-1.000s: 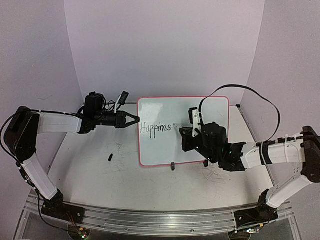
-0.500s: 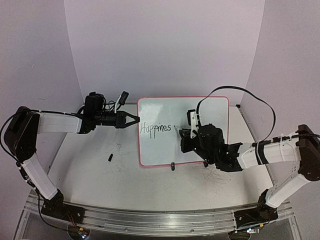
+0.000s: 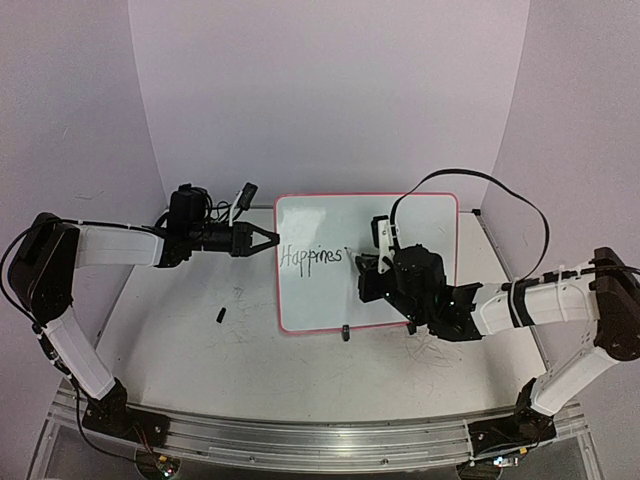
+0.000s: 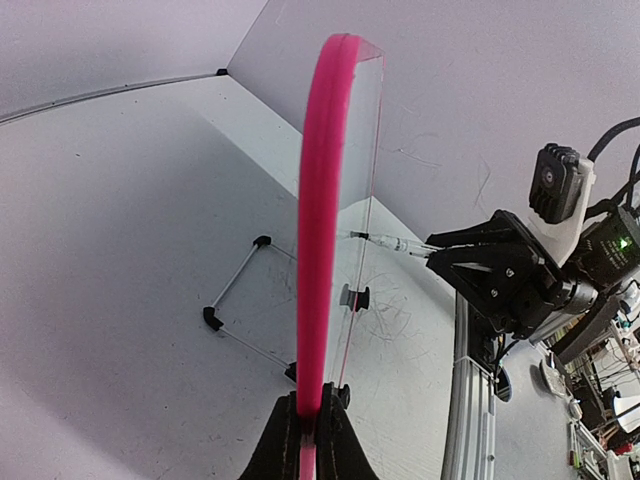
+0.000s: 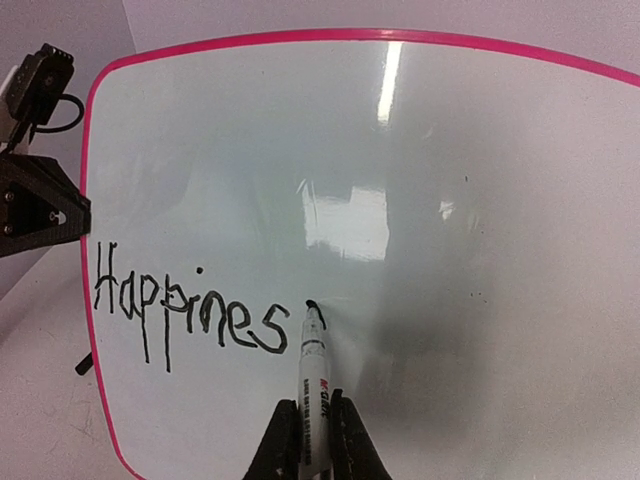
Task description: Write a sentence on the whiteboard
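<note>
The whiteboard [image 3: 390, 225] stands upright mid-table on two black clip feet, its rim red-pink. The sentence [image 3: 311, 256] reads "Happines" in black letters; in the right wrist view it [image 5: 190, 315] runs along the board's [image 5: 450, 200] left half. My left gripper [image 3: 272, 240] is shut on the board's left rim [image 4: 322, 250]. My right gripper [image 3: 366, 263] is shut on a white marker [image 5: 313, 375], whose black tip touches the board just right of the last "s", at a short fresh stroke. The marker also shows in the left wrist view [image 4: 390, 243].
A small black marker cap [image 3: 220, 316] lies on the table left of the board. Faint grey scribbles [image 3: 238, 297] mark the tabletop. A wire stand [image 4: 235, 305] sits behind the board. The aluminium rail [image 3: 300, 440] runs along the near edge.
My right gripper has moved a little left and toward the board, bringing the marker tip onto it after the last "s". The left arm and board have not moved.
</note>
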